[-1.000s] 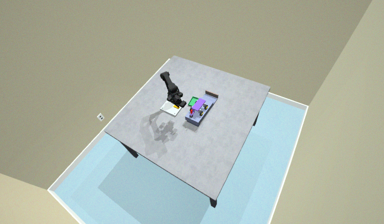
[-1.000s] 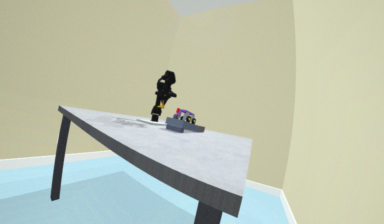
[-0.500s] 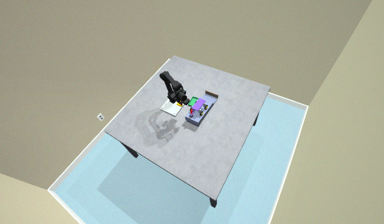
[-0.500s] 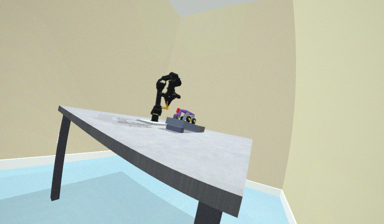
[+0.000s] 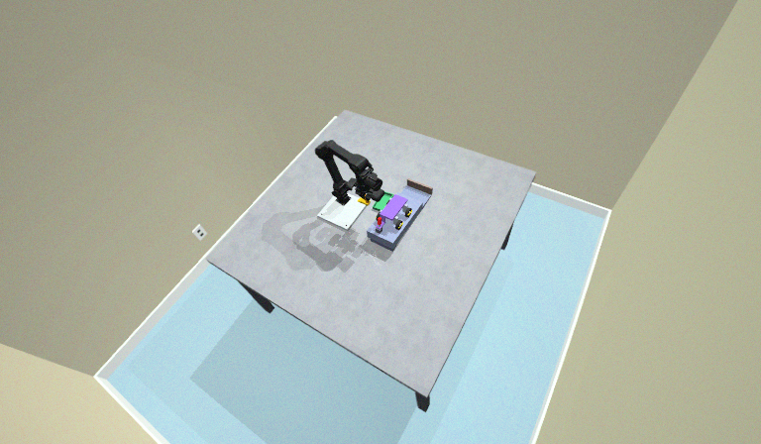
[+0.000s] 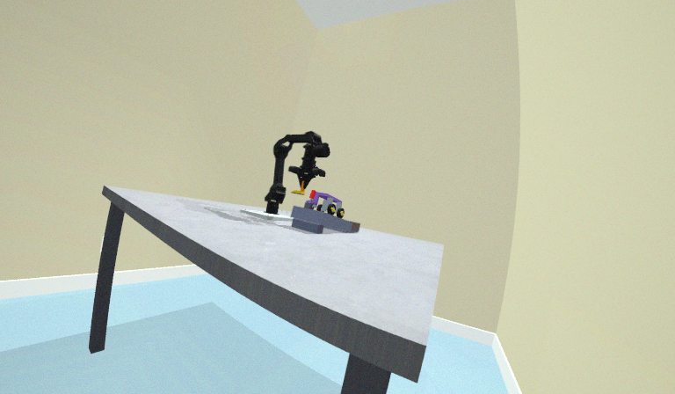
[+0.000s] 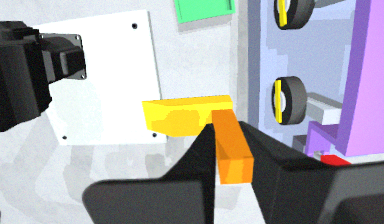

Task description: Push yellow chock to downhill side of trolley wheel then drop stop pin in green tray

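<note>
My gripper [image 5: 367,196] [image 6: 302,186] [image 7: 224,128] is shut on the orange handle of the yellow chock [image 5: 364,201] [image 6: 297,192] [image 7: 180,118]. The chock hangs in the air beside the ramp [image 5: 415,195] [image 6: 343,222] [image 7: 254,59], on the robot's side; its black rubber underside is hidden. The purple trolley [image 5: 393,206] [image 6: 330,197] [image 7: 367,74] stands on the ramp on black wheels with yellow bars. The red-headed stop pin [image 5: 379,221] [image 6: 312,193] [image 7: 335,159] stands at its uphill end. The green tray [image 5: 382,200] [image 7: 202,1] lies between the robot's base plate and the ramp.
The white base plate [image 5: 339,215] [image 6: 253,214] [image 7: 115,91] lies under the arm's foot. A brown end board [image 5: 419,186] [image 6: 355,227] stands across the ramp's low end. All this is on the grey table [image 5: 314,281] [image 6: 378,280].
</note>
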Action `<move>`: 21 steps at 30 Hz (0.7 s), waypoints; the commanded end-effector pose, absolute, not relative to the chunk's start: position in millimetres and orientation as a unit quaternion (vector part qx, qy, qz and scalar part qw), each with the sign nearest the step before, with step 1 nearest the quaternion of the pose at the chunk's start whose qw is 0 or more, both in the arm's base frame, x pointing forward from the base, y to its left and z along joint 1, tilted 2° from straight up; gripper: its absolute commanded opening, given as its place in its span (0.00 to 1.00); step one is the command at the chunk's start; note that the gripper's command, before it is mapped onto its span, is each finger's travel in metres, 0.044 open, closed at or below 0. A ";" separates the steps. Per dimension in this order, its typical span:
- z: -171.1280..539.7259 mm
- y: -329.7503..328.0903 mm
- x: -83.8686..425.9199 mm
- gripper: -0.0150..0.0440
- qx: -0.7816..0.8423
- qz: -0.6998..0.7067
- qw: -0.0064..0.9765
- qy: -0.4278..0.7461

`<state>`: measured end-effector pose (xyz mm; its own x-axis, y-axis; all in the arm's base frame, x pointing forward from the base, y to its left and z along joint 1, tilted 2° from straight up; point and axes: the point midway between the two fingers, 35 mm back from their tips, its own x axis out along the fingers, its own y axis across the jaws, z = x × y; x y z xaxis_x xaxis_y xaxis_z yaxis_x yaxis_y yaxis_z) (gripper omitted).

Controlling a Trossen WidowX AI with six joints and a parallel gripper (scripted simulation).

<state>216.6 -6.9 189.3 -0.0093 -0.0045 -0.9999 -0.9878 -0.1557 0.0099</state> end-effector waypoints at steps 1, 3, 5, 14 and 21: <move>187.9 6.0 217.8 0.25 -0.533 0.539 0.459 0.463; 187.5 13.0 218.5 0.25 -0.533 0.539 0.459 0.463; 187.0 20.0 219.1 0.25 -0.533 0.539 0.459 0.463; 184.1 51.7 221.1 0.25 -0.533 0.540 0.460 0.462; 180.9 79.1 222.2 0.25 -0.532 0.540 0.461 0.461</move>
<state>220.3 67.8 180.5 -0.0165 0.0001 -0.9999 -0.9877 -0.1555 0.0163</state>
